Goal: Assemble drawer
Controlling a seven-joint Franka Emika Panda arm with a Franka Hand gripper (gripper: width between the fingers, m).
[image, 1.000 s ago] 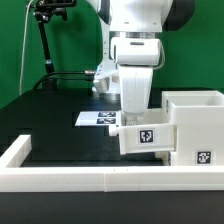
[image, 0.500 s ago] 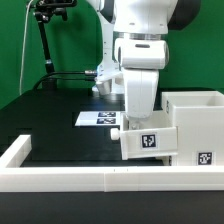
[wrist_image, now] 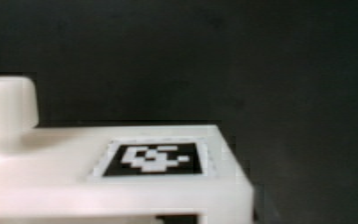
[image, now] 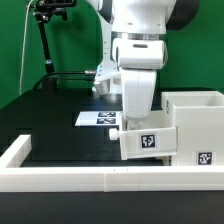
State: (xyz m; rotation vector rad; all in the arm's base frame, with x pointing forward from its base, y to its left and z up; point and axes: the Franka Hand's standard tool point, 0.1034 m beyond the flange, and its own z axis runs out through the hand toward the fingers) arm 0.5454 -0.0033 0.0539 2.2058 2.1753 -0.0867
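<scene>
Nearest the exterior camera runs the low white rim along the black table. Behind it a small tray with a square tag sits against the big case, on the exterior view's right. The arm stands over the tray; its claw is nearly closed, gripping the tray. Farther back lies the marker board.

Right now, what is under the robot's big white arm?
A small white drawer tray with a black-and-white tag sits below the arm, beside the boxy case. The gripper is nearly closed, holding the tray.
</scene>
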